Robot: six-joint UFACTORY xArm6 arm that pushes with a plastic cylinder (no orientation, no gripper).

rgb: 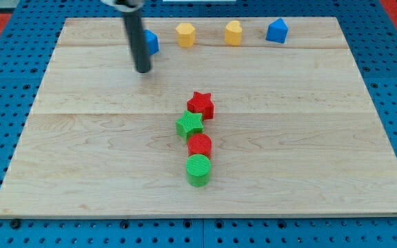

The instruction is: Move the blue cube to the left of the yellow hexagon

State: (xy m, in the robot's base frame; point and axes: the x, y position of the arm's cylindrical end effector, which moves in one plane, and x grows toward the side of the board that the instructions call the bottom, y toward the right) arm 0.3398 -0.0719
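The blue cube point(151, 42) sits near the view's top, partly hidden behind my rod. The yellow hexagon point(185, 34) is just to its right, a small gap apart. My tip point(143, 71) rests on the board just below and slightly left of the blue cube. The rod rises from the tip to the view's top edge.
A second yellow block point(233, 32) and a blue triangular block point(277, 31) stand along the top row to the right. In the middle, a red star point(200, 105), green star point(190, 125), red cylinder point(200, 145) and green cylinder point(198, 169) form a column. The wooden board point(81, 172) lies on a blue pegboard.
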